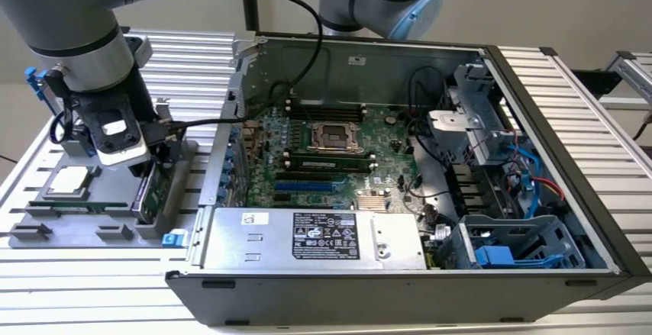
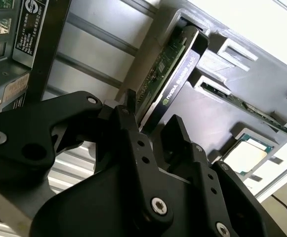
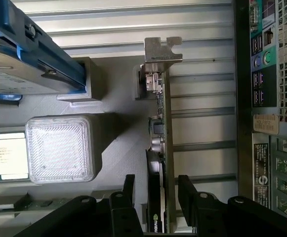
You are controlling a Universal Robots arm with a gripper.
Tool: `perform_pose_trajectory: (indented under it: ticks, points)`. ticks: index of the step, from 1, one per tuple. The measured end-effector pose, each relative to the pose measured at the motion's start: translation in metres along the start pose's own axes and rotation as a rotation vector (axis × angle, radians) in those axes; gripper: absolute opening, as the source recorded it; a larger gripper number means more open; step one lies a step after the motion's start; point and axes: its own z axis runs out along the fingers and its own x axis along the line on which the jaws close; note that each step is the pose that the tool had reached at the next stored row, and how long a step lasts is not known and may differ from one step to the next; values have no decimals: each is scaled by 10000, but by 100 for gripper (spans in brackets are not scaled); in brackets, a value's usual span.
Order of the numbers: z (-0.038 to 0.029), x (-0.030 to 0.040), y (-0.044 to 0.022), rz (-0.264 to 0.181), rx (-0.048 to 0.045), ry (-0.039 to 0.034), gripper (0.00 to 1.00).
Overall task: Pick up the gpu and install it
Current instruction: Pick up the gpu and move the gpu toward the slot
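Straddling the gpu (image 3: 159,128), the gripper (image 3: 156,183) has its two black fingers (image 3: 129,185) set one to each side of the card's upper edge. A gap shows on both sides in both wrist views. The jaws are wide apart and hold nothing, and no contact with the card can be made out.

The gpu stands on its long edge in a slot of the grey parts tray (image 1: 61,234). The tray lies just outside the computer case (image 1: 555,102), on the exterior view's left of it. The card's long axis runs parallel to the case's port-bearing wall (image 3: 266,98) and ends at the silver end bracket (image 3: 162,49). The fingers sit near the middle of the card.

The green board face is turned toward the case and the black shroud (image 2: 180,74) away from it. The closing line of the fingers therefore crosses the card's thin dimension, at right angles to its long axis. By this judgement the grasp is aligned but not yet made.

Farther from the case than the gpu, the tray also carries a processor chip (image 3: 7,155) and a hard drive with blue rails (image 3: 39,44). Both lie apart from the fingers.
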Motion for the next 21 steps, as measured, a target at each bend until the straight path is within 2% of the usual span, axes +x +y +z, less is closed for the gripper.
perform_pose_trajectory:
  ticks: [6, 7, 21]
  points:
    - [1, 0, 0, -1, 0, -1, 100]
    - [2, 0, 0, 0, -1, -1, 0]
    - [4, 0, 0, -1, -1, -1, 0]
